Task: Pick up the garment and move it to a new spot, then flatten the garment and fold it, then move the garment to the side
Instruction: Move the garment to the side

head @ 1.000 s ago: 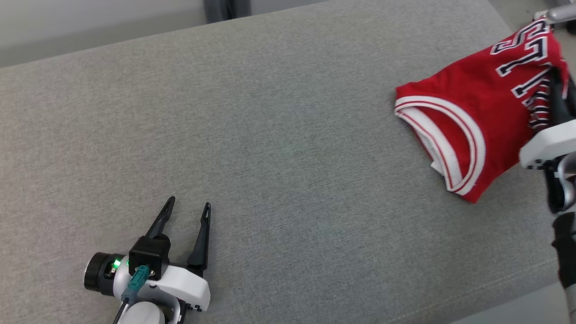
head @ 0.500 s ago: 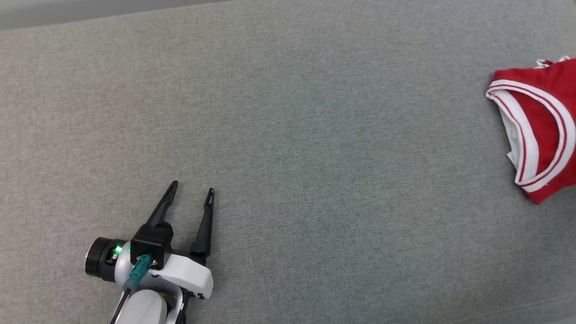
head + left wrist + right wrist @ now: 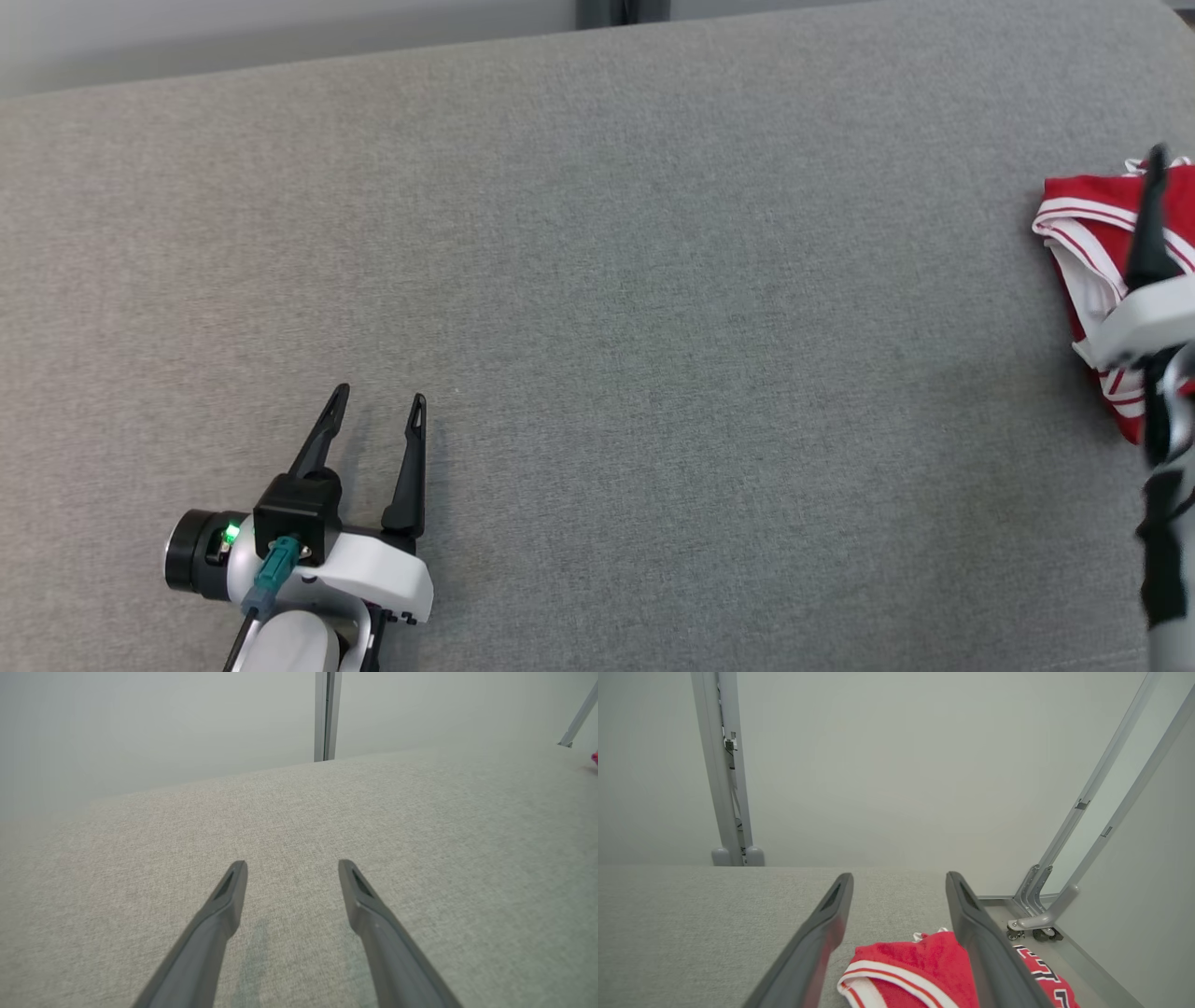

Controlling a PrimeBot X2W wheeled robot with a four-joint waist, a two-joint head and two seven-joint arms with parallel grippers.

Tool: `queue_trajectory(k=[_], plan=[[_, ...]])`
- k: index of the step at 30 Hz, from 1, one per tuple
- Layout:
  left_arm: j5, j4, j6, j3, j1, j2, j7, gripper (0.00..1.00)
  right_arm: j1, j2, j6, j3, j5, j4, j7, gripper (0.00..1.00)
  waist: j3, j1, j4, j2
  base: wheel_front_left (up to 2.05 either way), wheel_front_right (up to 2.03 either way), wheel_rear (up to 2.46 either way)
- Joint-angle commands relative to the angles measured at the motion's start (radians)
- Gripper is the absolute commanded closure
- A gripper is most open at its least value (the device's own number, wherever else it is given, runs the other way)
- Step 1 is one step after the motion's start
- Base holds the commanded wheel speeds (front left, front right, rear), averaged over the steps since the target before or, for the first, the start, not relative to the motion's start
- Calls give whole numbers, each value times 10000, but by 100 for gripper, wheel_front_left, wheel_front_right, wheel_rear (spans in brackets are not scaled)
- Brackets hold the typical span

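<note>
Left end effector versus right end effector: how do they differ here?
The left end effector is over bare grey surface; the right end effector is over the red garment. In the head view the left shows whole, the right is cut off at the edge. Both are open and empty.

We see the garment (image 3: pixel 1083 201) run off the head view's right edge, with a finger (image 3: pixel 1146 233) of the right gripper (image 3: pixel 896 877) across it. The right arm (image 3: pixel 1162 560) below is blurred, and the right wrist view's bottom edge cuts the lettering (image 3: pixel 1045 970).
</note>
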Motion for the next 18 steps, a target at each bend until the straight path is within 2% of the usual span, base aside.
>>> queue_trajectory(k=[1,8,12,18], plan=[[-67,-9,75,36,134,36,-44,0,694,169,-3,498,533,-402,12,0,-285,0,218,0,0,0,0],[-250,83,244,92,556,31,-43,0,2650,576,-3,2009,1857,-1200,11,0,-935,0,717,0,0,0,0],[-302,168,283,151,741,30,-44,0,3297,633,-3,2433,2213,-1373,11,0,-1218,0,942,0,0,0,0],[-392,229,348,311,1094,33,-44,0,4287,641,-3,3682,3191,-1500,11,0,-1695,0,1201,0,0,0,0]])
